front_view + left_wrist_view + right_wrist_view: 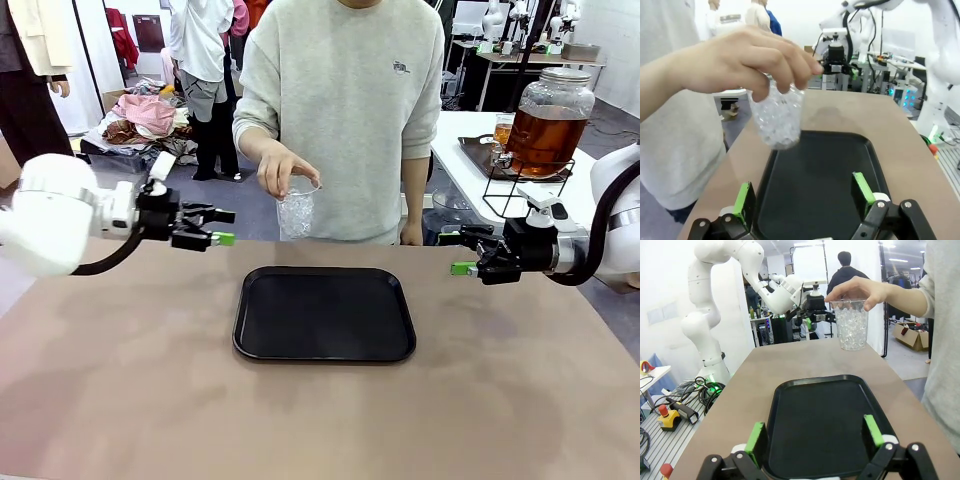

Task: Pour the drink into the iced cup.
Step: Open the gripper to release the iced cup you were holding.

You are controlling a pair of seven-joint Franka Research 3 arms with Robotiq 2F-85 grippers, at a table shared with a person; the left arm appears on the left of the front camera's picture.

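Note:
A person's hand holds the iced cup by its rim, a clear plastic cup full of ice, above the table's far edge behind the black tray. The cup hangs ahead of my left gripper, and across the tray from my right gripper the cup is seen too. My left gripper hovers open at the left, empty. My right gripper hovers open at the right, empty. The drink, amber-brown, fills a glass dispenser jar on a wire stand at the back right.
The jar stands on a white side table with a tray and a glass of amber liquid. The person stands at the far side of the brown table. Other people and clothes lie farther back.

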